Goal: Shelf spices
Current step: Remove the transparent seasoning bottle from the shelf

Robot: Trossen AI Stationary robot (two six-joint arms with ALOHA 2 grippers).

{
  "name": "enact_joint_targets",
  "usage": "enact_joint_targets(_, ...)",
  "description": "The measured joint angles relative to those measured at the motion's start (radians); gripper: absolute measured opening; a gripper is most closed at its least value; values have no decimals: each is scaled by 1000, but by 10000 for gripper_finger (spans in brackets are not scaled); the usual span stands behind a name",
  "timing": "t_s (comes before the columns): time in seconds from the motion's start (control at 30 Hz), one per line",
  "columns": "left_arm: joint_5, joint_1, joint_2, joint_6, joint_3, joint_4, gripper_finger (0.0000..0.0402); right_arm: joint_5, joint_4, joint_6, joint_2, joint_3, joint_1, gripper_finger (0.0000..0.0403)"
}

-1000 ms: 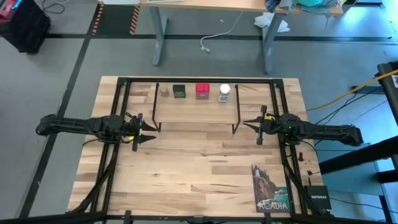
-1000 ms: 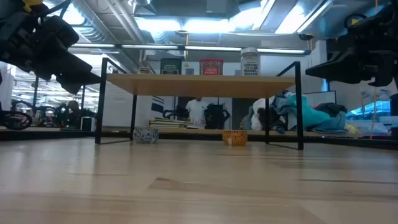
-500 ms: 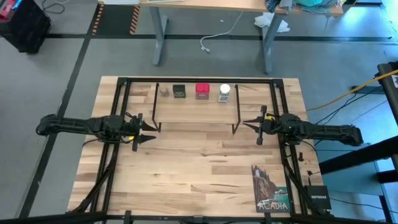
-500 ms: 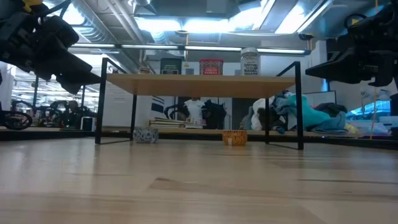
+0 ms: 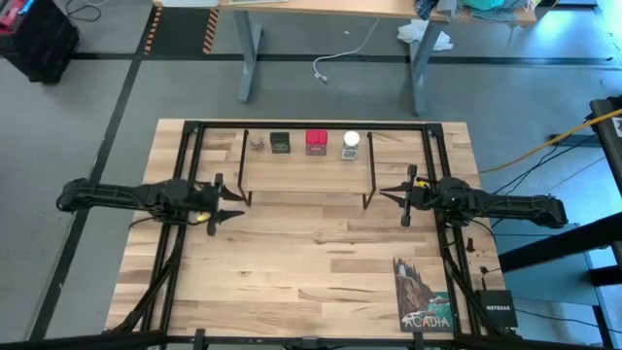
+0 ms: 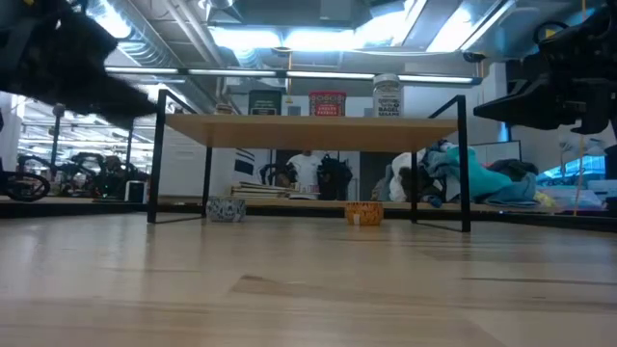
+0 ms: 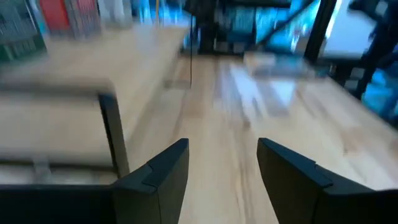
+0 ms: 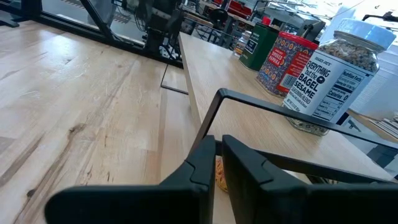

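The shelf (image 5: pixel 306 167), a light-wood plank on thin black legs, stands at the table's far middle. In a row along its far edge stand the spices: a tiny round jar (image 5: pixel 257 143), a dark square tin (image 5: pixel 280 144), a red square tin (image 5: pixel 317 142) and a white-capped clear jar (image 5: pixel 351 145). Each rests on its base on the plank. My left gripper (image 5: pixel 236 207) hovers open off the shelf's left near corner, with nothing between its fingers (image 7: pixel 166 171). My right gripper (image 5: pixel 385 192) hovers shut off the right near corner, pointing at the shelf (image 8: pixel 249 109).
A book with a picture cover (image 5: pixel 423 294) and a small black box (image 5: pixel 496 309) lie at the table's near right. Black frame rails (image 5: pixel 185 185) run along both sides and the far edge. Bare tabletop lies in front of the shelf.
My left gripper has rolled about its own pointing line and tipped up slightly while staying in place; its wrist view is blurred by the turn. Its fingers stay open. The right arm and the spices have kept still.
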Motion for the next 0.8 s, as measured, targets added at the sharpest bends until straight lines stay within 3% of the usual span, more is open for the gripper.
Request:
enact_joint_targets(0.17, 0, 0, 0, -16, 1, 133, 184, 0, 0, 0, 0, 0, 0, 35)
enact_joint_targets(0.57, 1, 0, 0, 156, 4, 717, 184, 0, 0, 0, 0, 0, 0, 35)
enact_joint_targets(0.8, 63, 0, 10, 146, 6, 886, 184, 0, 0, 0, 0, 0, 0, 35)
